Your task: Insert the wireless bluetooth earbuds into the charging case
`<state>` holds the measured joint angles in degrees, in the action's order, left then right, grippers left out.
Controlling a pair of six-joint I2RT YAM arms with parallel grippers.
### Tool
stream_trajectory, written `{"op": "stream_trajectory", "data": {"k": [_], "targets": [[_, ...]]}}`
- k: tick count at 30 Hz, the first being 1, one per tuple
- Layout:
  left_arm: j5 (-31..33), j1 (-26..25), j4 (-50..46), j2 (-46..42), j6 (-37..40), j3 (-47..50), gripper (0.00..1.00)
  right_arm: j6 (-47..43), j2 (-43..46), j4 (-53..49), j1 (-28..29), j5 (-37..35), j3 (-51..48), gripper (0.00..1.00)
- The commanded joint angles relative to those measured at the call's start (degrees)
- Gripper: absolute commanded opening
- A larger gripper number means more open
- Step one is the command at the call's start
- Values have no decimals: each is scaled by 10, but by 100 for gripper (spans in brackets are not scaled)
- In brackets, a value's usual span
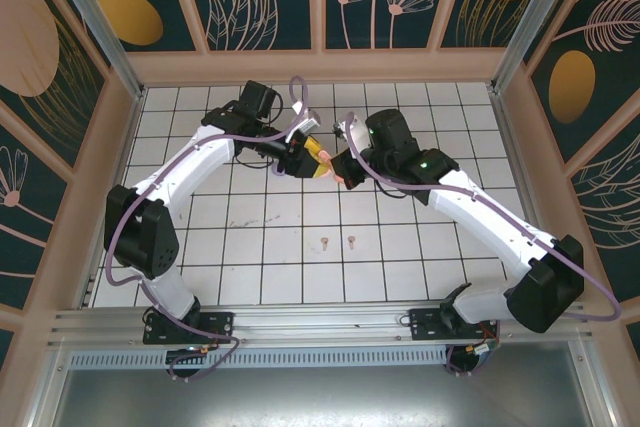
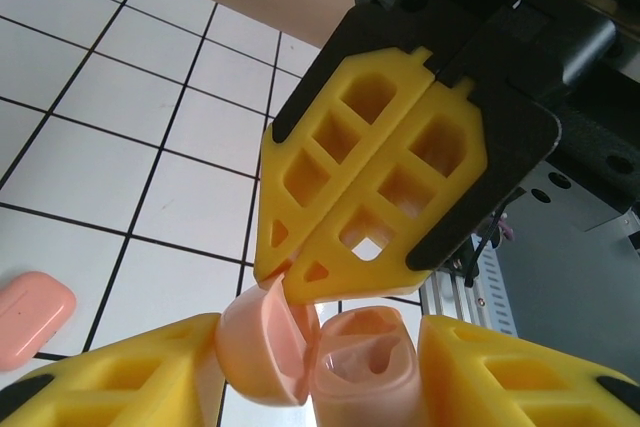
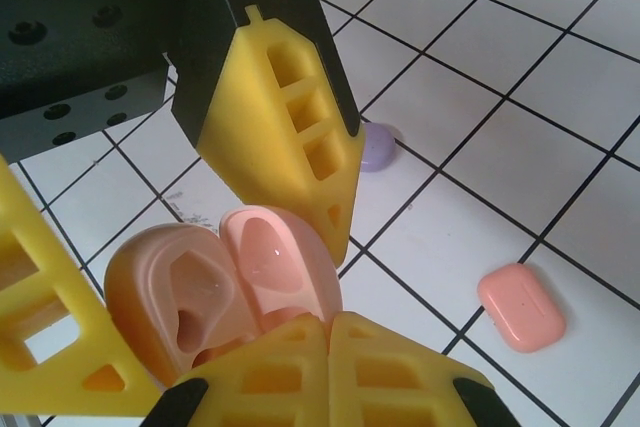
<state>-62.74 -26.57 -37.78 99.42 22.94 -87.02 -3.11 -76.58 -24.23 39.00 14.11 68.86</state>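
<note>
Observe that the left gripper [image 2: 320,347] is clamped on the charging case [image 3: 200,287], one yellow finger on each side of the pale pink body. This fixes the case so that it cannot slide or turn while it is being worked on. It appears to be held clear of the tiled table [image 1: 420,247]. The right gripper [image 2: 305,272] has its jaws fully together and carries nothing. Its joined tips rest against the upper edge of the lid [image 3: 275,257], most likely as a blunt pusher that keeps the hinged lid swung back. With the lid open, you can see both moulded wells in the body, and they look empty. Locate the earbuds [image 1: 324,242] in the top view: two tiny pieces lie side by side on the tiles, nearer the arm bases and well apart from both grippers. Judge the task as at the opening step, with no earbud inserted. Disregard the closed coral case [image 3: 520,307] lying flat on a tile, and the lilac item [image 3: 378,147] partly hidden behind a left finger.
</note>
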Motion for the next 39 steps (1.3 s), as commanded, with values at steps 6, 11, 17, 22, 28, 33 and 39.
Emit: {"op": "stream_trajectory", "data": {"k": [6, 11, 17, 22, 28, 33, 39], "targets": [[-18, -1, -5, -3, 23, -4, 59, -13, -4, -6, 1, -34, 14, 0], [-19, -1, -5, -3, 24, -2, 57, -10, -2, -4, -1, -36, 10, 0], [-22, -1, -5, -2, 25, 1, 50, -9, -2, -1, -2, -37, 10, 0], [-28, -1, -8, 2, 28, 1, 40, -7, -5, 0, -2, -37, 14, 0], [-30, -1, -10, 1, 31, 7, 37, -6, -6, 3, -2, -43, 18, 0], [-34, -1, -1, 0, 27, 8, 18, 1, -5, 9, -2, -44, 23, 7], [-23, -1, 124, -39, -53, 56, 8, 16, 15, 11, -3, -53, 34, 39]]}}
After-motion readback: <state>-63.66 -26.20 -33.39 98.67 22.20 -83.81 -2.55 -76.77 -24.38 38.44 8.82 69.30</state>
